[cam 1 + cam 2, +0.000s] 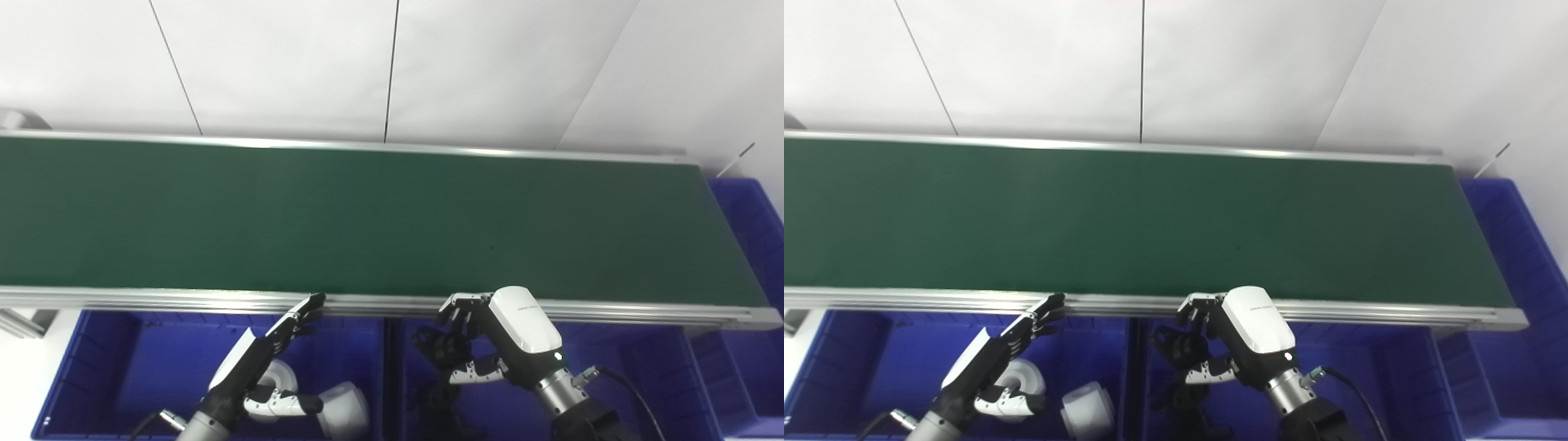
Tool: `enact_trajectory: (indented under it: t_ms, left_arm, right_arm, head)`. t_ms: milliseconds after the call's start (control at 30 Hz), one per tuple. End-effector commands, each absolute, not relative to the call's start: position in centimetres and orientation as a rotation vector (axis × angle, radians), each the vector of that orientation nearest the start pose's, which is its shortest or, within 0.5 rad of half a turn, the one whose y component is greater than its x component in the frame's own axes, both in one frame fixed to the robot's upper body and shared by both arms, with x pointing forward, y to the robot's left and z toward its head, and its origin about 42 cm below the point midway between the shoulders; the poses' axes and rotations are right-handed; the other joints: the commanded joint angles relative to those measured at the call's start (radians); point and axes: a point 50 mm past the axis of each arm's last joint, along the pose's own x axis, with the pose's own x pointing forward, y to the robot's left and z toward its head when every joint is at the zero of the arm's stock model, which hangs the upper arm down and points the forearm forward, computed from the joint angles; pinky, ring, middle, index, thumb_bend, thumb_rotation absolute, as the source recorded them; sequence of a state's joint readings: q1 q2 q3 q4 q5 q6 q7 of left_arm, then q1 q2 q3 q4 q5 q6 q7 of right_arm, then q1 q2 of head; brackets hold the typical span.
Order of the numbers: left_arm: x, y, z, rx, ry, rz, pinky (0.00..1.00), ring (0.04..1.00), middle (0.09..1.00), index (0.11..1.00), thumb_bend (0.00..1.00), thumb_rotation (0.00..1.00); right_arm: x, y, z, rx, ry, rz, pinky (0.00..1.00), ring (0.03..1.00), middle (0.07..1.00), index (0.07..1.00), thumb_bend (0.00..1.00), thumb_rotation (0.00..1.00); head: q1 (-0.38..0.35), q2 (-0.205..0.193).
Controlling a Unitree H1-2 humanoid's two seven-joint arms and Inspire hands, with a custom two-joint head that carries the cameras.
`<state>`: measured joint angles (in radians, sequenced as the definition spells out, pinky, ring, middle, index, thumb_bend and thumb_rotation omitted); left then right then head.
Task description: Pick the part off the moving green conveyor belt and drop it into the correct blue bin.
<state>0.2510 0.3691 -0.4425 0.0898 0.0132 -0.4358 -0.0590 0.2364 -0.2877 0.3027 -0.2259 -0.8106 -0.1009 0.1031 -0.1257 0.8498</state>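
Note:
The green conveyor belt (367, 220) runs across the view with no part on it. My right hand (496, 337) hangs just in front of the belt's near rail, above the middle blue bin (618, 380). It is empty, with a black part (442, 349) in the bin under it. My left hand (260, 358) is open, fingers stretched toward the rail, over the left blue bin (116, 367). That bin holds two white cylindrical parts (343, 416).
Another dark part (436, 407) lies in the middle bin below my right hand. A third blue bin (756, 214) stands past the belt's right end. The belt's metal near rail (380, 303) runs right above both hands. A white panelled wall stands behind.

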Motion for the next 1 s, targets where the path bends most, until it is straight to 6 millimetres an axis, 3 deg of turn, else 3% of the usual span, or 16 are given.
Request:
enact_trajectory:
  t_ms: [0, 67, 200, 267, 400, 467, 567, 600, 633, 667, 733, 800, 900, 967]
  left_arm:
    - [16.1, 23.4, 4.0, 0.236, -0.064, -0.533, 0.85, 0.904, 0.957, 0.970, 0.96, 0.61]
    - [16.1, 23.6, 3.9, 0.236, -0.058, -0.531, 0.85, 0.900, 0.955, 0.969, 0.98, 0.61]
    - [16.1, 23.7, 3.8, 0.222, -0.051, -0.539, 0.85, 0.905, 0.964, 0.971, 0.96, 0.60]
    - [16.1, 23.7, 3.8, 0.220, -0.049, -0.540, 0.85, 0.904, 0.964, 0.970, 0.96, 0.60]
    - [16.0, 23.5, 3.9, 0.213, -0.038, -0.549, 0.87, 0.916, 0.968, 0.972, 0.96, 0.60]
    - [15.9, 23.4, 4.0, 0.211, -0.037, -0.550, 0.88, 0.928, 0.977, 0.976, 0.96, 0.59]
    - [15.9, 23.2, 4.1, 0.215, -0.042, -0.553, 0.87, 0.929, 0.981, 0.980, 0.95, 0.59]
    - [15.9, 23.2, 4.1, 0.217, -0.043, -0.553, 0.87, 0.928, 0.979, 0.980, 0.95, 0.60]
    - [15.8, 23.1, 4.2, 0.217, -0.044, -0.553, 0.87, 0.927, 0.977, 0.980, 0.95, 0.60]
    - [15.8, 23.1, 4.2, 0.216, -0.044, -0.552, 0.87, 0.926, 0.975, 0.978, 0.95, 0.60]
    - [15.6, 23.0, 4.3, 0.215, -0.042, -0.554, 0.87, 0.925, 0.975, 0.978, 0.94, 0.59]
    - [15.5, 23.0, 4.5, 0.217, -0.041, -0.554, 0.87, 0.923, 0.973, 0.978, 0.94, 0.59]
    - [15.4, 23.0, 4.6, 0.216, -0.042, -0.556, 0.87, 0.921, 0.972, 0.977, 0.94, 0.59]
    - [15.5, 23.1, 4.6, 0.222, -0.046, -0.559, 0.87, 0.922, 0.972, 0.976, 0.94, 0.60]
  right_arm:
    - [19.5, -21.5, 9.4, -1.030, -0.083, 0.444, 0.25, 0.335, 0.415, 0.526, 0.52, 0.00]
    - [19.7, -21.6, 8.8, -1.047, -0.036, 0.464, 0.29, 0.383, 0.428, 0.523, 0.52, 0.00]
    - [20.4, -21.8, 7.5, -1.087, 0.031, 0.484, 0.27, 0.369, 0.416, 0.523, 0.52, 0.00]
    - [21.0, -22.0, 6.5, -1.116, 0.055, 0.479, 0.32, 0.402, 0.423, 0.521, 0.52, 0.00]
    - [21.8, -22.3, 5.0, -1.176, 0.111, 0.479, 0.27, 0.350, 0.473, 0.492, 0.53, 0.00]
    - [22.0, -22.4, 4.5, -1.206, 0.145, 0.483, 0.26, 0.348, 0.420, 0.519, 0.52, 0.00]
    - [21.9, -22.4, 4.4, -1.233, 0.216, 0.495, 0.26, 0.342, 0.446, 0.510, 0.52, 0.00]
    - [21.9, -22.4, 4.4, -1.237, 0.236, 0.495, 0.23, 0.309, 0.458, 0.628, 0.54, 0.00]
    - [21.7, -22.5, 4.5, -1.248, 0.247, 0.491, 0.22, 0.292, 0.465, 0.688, 0.55, 0.00]
    - [21.5, -22.6, 4.7, -1.259, 0.243, 0.489, 0.28, 0.383, 0.478, 0.748, 0.56, 0.00]
    - [20.9, -23.0, 5.3, -1.263, 0.224, 0.500, 0.65, 0.752, 0.776, 0.825, 0.73, 0.29]
    - [20.0, -23.1, 6.2, -1.231, 0.202, 0.499, 0.80, 0.887, 0.880, 0.877, 0.82, 0.47]
    - [18.6, -23.1, 7.9, -1.088, 0.159, 0.470, 0.84, 0.918, 0.921, 0.908, 0.87, 0.53]
    - [17.1, -22.9, 9.1, -0.918, 0.086, 0.408, 0.77, 0.873, 0.909, 0.904, 0.87, 0.51]
  head:
    - [-0.004, 0.005]
    - [-0.004, 0.005]
    - [-0.002, 0.008]
    - [-0.002, 0.008]
    - [-0.008, 0.015]
    - [-0.008, 0.020]
    - [-0.009, 0.021]
    - [-0.009, 0.021]
    - [-0.007, 0.025]
    - [-0.006, 0.025]
    - [-0.006, 0.027]
    - [-0.009, 0.029]
    - [-0.009, 0.033]
    - [-0.011, 0.034]
